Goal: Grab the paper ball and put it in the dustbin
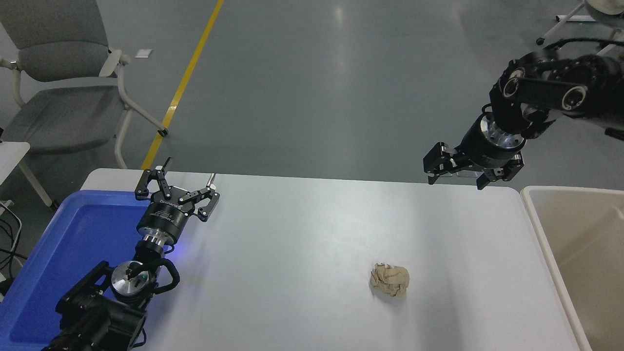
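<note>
The paper ball [390, 280], a wrinkly tan wad, lies on the white table [302, 253] right of centre, near the front. The cream dustbin [541, 234] stands at the table's right end, partly cut off by the picture's edge. My right gripper [454, 181] is open and empty, hanging over the table's far right edge, well beyond and above the ball. My left gripper [187, 176] is open and parked at the lower left, by the blue tray.
A bright blue shallow tray [73, 253] sits at the table's left end under my left arm. A grey chair [63, 83] stands on the floor at the far left. A yellow floor line [183, 83] runs beyond the table.
</note>
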